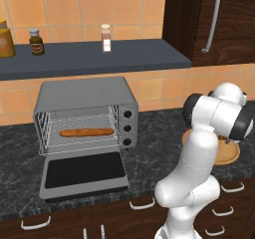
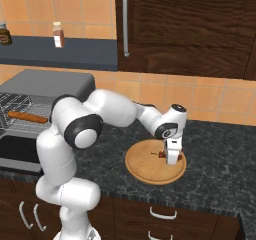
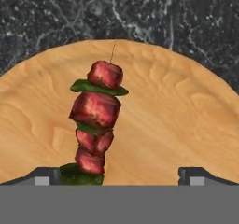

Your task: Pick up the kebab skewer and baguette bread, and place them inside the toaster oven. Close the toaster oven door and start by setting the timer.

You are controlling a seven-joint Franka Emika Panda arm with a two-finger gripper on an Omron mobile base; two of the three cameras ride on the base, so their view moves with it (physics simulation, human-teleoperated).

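Presently the toaster oven (image 1: 84, 114) stands on the bench (image 1: 154, 133), its door (image 1: 83, 173) dropped flat, the baguette bread (image 1: 86, 132) on the rack. My jaws (image 3: 119, 175), spread wide, hang over the wooden plate (image 2: 145, 168); the kebab skewer (image 3: 95, 120) lies there, seemingly untouched.

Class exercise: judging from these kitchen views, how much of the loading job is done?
Done: the baguette bread lies on the toaster oven rack. In hand: the open gripper hangs over the kebab skewer on the wooden plate. Left: load skewer, shut the toaster oven door, set timer.
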